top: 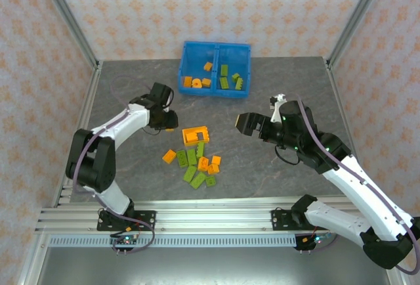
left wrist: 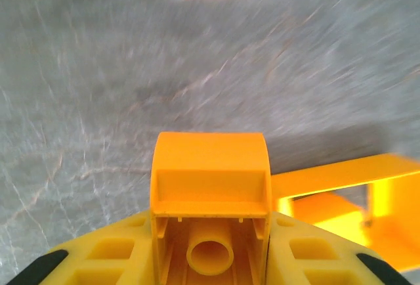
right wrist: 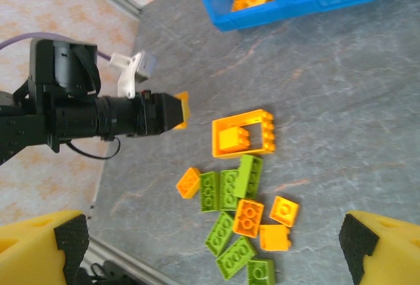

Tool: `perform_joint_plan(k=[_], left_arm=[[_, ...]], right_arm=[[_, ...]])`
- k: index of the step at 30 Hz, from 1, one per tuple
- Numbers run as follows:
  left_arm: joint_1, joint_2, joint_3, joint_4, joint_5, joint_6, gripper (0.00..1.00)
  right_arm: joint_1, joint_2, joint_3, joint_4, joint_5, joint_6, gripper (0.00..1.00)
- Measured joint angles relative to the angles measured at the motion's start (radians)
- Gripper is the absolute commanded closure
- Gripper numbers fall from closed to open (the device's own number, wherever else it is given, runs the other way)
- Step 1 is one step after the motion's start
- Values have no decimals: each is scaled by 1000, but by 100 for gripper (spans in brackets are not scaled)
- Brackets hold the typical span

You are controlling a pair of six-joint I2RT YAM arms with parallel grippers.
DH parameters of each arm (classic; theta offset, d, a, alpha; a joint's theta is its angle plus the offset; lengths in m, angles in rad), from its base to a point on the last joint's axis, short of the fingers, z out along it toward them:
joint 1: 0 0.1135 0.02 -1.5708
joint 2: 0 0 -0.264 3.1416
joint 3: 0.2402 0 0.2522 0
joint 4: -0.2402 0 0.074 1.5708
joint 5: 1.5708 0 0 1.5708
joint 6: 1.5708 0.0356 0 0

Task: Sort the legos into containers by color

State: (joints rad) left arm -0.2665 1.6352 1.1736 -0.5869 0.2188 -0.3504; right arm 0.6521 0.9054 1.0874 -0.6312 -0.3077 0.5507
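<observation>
My left gripper [top: 169, 127] [left wrist: 210, 232] is shut on a small orange brick [left wrist: 210, 167], held just above the grey table to the left of the hollow orange square piece [top: 195, 134] [left wrist: 348, 186]. From the right wrist, that brick [right wrist: 183, 110] pokes out of the left arm's tip. A smaller orange brick lies inside the square piece [right wrist: 244, 134]. Below it lies a loose pile of lime green and orange legos [top: 197, 163] [right wrist: 243, 219]. My right gripper [top: 246, 124] [right wrist: 213, 239] hovers open right of the pile, holding nothing. The blue containers [top: 216, 54] [right wrist: 295, 2] stand at the back.
The bin's left compartment holds several orange bricks [top: 195, 81]; its right compartment holds green ones [top: 231, 78]. Patterned walls and metal posts enclose the table, and an aluminium rail [top: 197, 222] runs along the near edge.
</observation>
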Motion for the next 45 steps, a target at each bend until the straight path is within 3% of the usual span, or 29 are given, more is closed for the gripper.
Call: perform_joint_plan(k=[6, 9, 24, 34, 41, 45], left_arm=[[-3, 8, 201, 44, 26, -4, 68], [-9, 83, 351, 63, 29, -6, 69], [-28, 915, 1439, -47, -83, 4, 67], [-28, 986, 1479, -48, -77, -40, 44], [-29, 956, 1485, -75, -29, -40, 43], [-42, 750, 1266, -114, 3, 1, 43]], right_arm=[[0, -1, -18, 76, -61, 14, 1], [0, -1, -19, 88, -60, 18, 1], [0, -11, -24, 89, -51, 29, 1], [0, -25, -24, 76, -30, 29, 1], [0, -22, -24, 69, -28, 28, 1], [0, -22, -24, 63, -20, 28, 1]])
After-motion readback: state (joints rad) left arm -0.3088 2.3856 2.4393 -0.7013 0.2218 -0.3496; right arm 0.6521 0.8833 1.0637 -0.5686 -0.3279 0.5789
